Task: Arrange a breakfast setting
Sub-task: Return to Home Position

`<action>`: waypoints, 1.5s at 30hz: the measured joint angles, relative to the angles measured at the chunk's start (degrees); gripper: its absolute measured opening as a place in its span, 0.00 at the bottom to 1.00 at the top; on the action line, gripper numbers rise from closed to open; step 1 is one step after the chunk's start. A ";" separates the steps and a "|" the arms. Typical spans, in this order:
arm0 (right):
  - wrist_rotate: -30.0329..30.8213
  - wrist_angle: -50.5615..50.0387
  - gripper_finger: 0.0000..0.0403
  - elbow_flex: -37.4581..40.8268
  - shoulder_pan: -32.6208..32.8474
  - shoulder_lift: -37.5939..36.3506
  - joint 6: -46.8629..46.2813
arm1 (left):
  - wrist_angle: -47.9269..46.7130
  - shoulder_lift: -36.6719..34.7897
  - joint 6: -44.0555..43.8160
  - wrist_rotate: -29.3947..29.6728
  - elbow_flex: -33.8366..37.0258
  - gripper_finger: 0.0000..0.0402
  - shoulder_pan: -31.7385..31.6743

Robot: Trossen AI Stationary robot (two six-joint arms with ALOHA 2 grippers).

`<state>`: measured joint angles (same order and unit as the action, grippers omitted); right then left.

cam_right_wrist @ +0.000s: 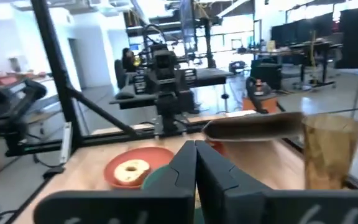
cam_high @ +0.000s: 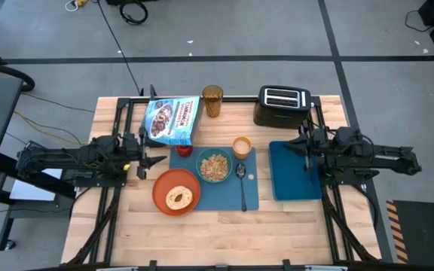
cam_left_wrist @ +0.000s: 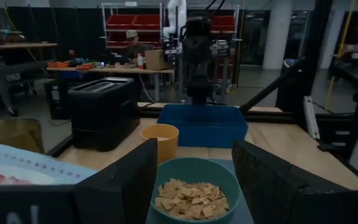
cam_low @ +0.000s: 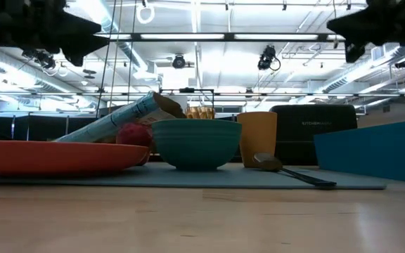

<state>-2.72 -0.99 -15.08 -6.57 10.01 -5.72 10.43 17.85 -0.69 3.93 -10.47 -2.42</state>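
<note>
Nearest, one orange plate (cam_low: 41,156) with one bagel (cam_high: 179,198) overlaps the placemat's (cam_high: 224,197) left edge; one cereal bowl (cam_low: 197,145), one cup (cam_high: 241,146) and one spoon (cam_high: 242,185) sit on it, one apple (cam_high: 184,151) and one cereal box (cam_high: 172,120) at its far-left corner. Setting seems done: left gripper (cam_high: 151,162), open, left of it and right gripper (cam_high: 298,143), closed, right of it, should simply retract home.

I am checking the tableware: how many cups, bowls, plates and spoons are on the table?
Cups: 2, orange cup and amber tumbler
Bowls: 1, teal bowl
Plates: 1, orange plate
Spoons: 1, spoon
Total: 5
</note>
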 joint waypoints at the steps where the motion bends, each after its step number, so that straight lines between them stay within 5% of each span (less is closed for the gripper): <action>1: 0.22 -0.25 0.03 0.97 0.30 -1.63 -0.52 | 0.39 -0.02 -0.17 -0.56 0.45 0.53 0.00; 9: 8.38 -0.85 0.02 8.55 2.43 -9.57 1.18 | 2.36 -0.07 -3.21 -1.72 4.95 0.47 -0.04; 22: 4.34 2.01 0.05 14.41 2.45 -7.66 0.85 | -12.39 -11.89 -3.41 1.77 5.34 0.16 -6.23; 28: 4.57 2.33 0.05 14.70 2.45 -6.42 -0.54 | -8.80 -15.97 -2.78 3.59 9.50 0.05 -6.47; 45: 4.59 2.67 0.05 14.70 2.45 -6.27 -0.57 | -7.30 -16.39 4.79 5.13 9.97 0.03 -2.25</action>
<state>1.87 1.67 -0.38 -4.12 3.75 -6.28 3.14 1.45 4.11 9.06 -0.49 -4.67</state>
